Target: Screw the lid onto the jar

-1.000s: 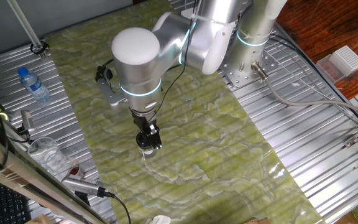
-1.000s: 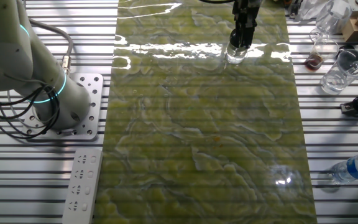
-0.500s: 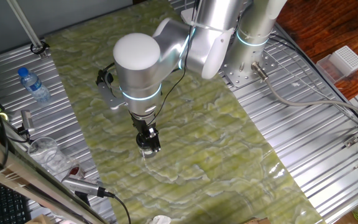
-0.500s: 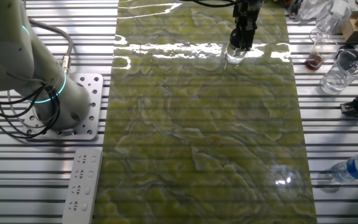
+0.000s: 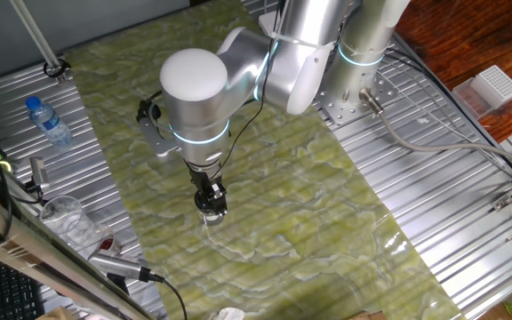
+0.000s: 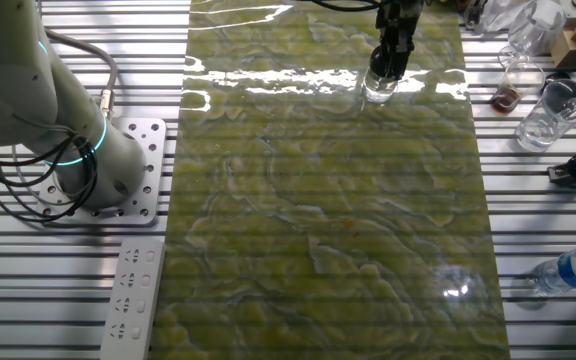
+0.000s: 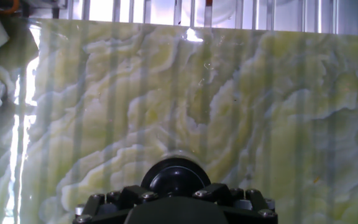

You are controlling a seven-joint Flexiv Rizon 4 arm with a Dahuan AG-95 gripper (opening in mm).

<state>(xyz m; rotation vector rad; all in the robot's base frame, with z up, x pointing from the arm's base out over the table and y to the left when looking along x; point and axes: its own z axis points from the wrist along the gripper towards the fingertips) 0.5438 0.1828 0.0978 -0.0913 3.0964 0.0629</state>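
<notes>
The silver Rizon arm (image 5: 238, 67) reaches down over a green marbled mat (image 5: 327, 196), and across the last second its big white wrist joint has turned a little while the hand has stayed in the same spot. That reads to me as a twisting stroke, so the screwing looks under way rather than finished. The gripper (image 5: 212, 197) points straight down with its jaws drawn narrow around the black lid (image 7: 176, 177), which sits between them. Directly beneath the jaws, the small clear glass jar (image 6: 378, 90) stands upright on the mat with the lid on its mouth. How far the thread has taken cannot be seen. Well off to one side of the jaws, a blue-capped plastic bottle (image 5: 48, 121) stands on the metal slats
</notes>
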